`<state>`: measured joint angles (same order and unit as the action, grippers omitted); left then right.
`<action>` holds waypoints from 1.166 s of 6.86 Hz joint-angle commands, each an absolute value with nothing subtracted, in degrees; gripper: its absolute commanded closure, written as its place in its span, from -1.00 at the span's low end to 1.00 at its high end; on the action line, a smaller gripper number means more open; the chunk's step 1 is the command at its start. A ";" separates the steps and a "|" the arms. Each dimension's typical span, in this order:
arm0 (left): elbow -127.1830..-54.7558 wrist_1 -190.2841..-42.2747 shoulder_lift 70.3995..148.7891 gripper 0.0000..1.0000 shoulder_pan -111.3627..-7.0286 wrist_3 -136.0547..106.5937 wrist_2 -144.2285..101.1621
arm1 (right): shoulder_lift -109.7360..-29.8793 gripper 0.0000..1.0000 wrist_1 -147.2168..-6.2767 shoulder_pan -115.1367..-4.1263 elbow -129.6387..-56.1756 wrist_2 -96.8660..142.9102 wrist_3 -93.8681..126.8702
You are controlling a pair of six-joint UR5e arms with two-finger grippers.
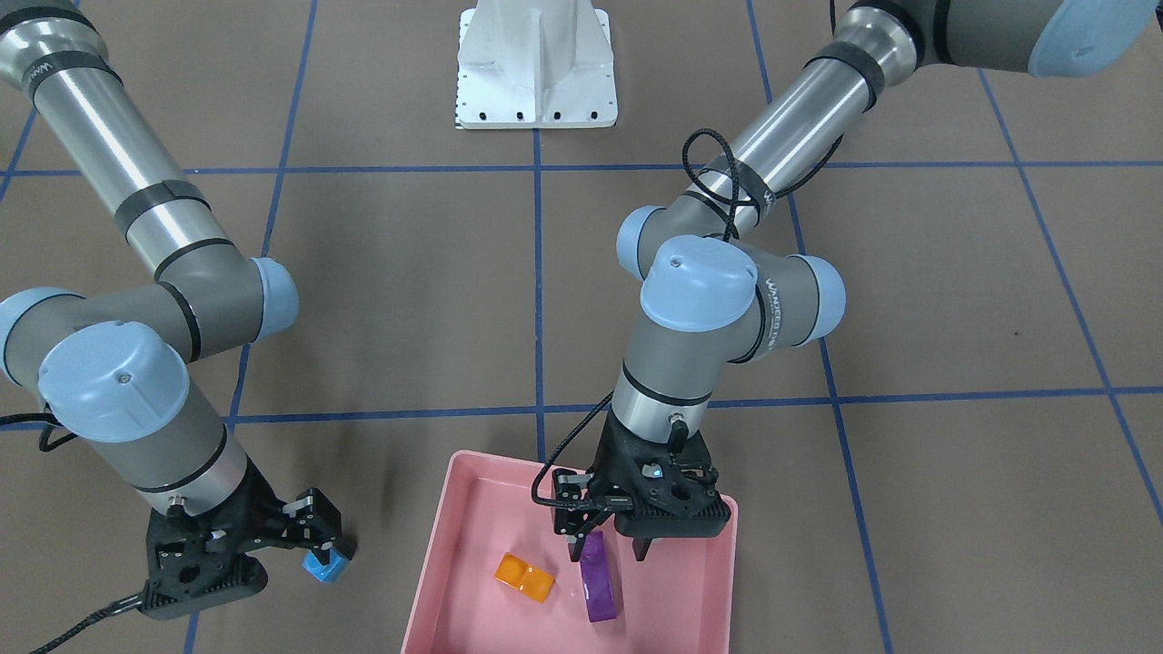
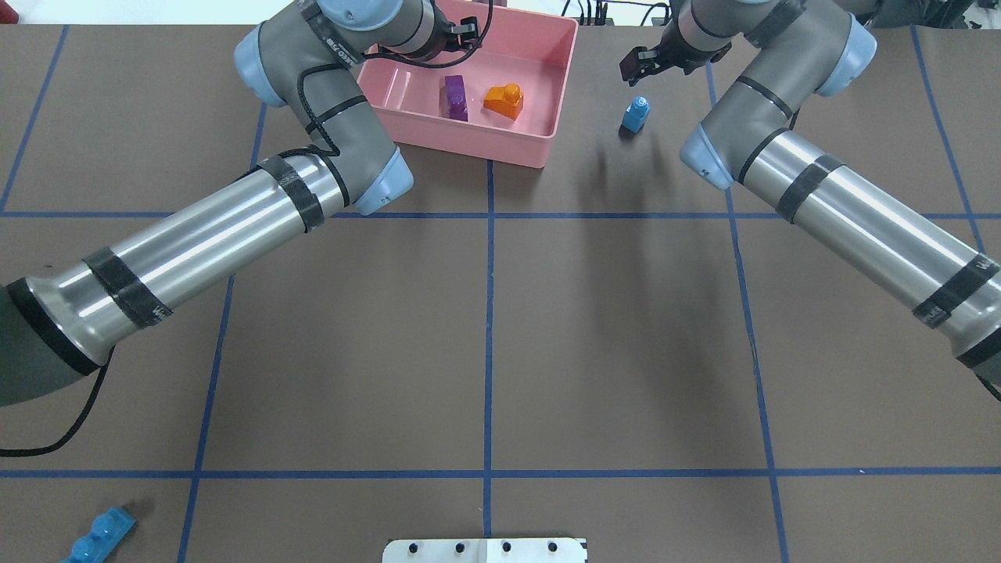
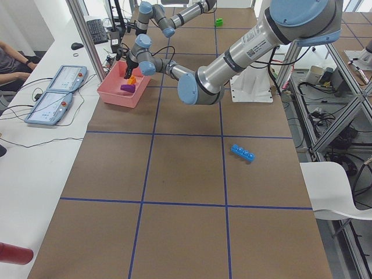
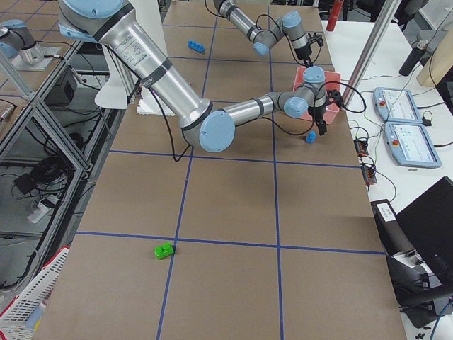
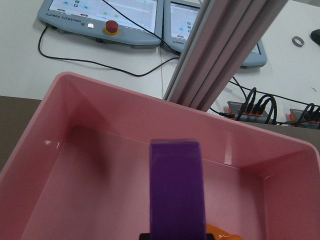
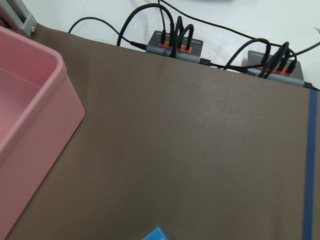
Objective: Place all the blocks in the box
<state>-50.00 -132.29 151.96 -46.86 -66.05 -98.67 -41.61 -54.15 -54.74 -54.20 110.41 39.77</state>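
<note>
1. Purple block (image 1: 597,581), glossy, lies in the shallow pink box (image 1: 491,500) beside the studded orange block (image 1: 524,578), under the released left gripper (image 1: 609,548).
2. Small blue cube (image 1: 323,568) stands on the counter (image 1: 409,318) near the box, with the right gripper (image 1: 325,543) above it, jaws spread.

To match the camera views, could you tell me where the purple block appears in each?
Front-facing: purple block, lower centre.
Overhead: block near top edge.
Exterior left: block upper left.
Exterior right: cannot tell.
Left wrist: block bottom centre.
Right wrist: absent.
Shared landmark: pink tray.
</note>
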 commanded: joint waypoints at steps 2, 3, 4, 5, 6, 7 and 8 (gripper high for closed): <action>-49.92 -132.28 152.05 -1.00 -46.85 -66.01 -98.53 | -37.71 -1.00 -48.26 -51.07 -46.51 105.91 39.81; -49.92 -132.28 152.05 -1.00 -46.85 -66.01 -98.53 | -37.88 -1.00 -47.99 -50.89 -45.71 105.91 39.73; -49.92 -132.36 152.05 -1.00 -46.85 -66.09 -98.53 | -37.97 -0.99 -47.99 -50.98 -44.66 105.73 39.20; -49.92 -132.28 152.05 -1.00 -46.85 -66.09 -98.61 | -38.14 -0.99 -48.08 -51.15 -43.95 104.60 37.89; -50.10 -132.36 152.05 -1.00 -46.85 -66.09 -98.61 | -38.06 -0.99 -47.99 -50.98 -42.73 104.07 37.71; -50.18 -132.36 152.05 -1.00 -46.85 -66.09 -98.61 | -37.97 -0.81 -47.99 -50.80 -42.63 104.06 37.79; -50.36 -132.36 152.05 -1.00 -46.85 -66.18 -98.61 | -37.88 -0.07 -47.99 -50.71 -42.19 104.06 38.14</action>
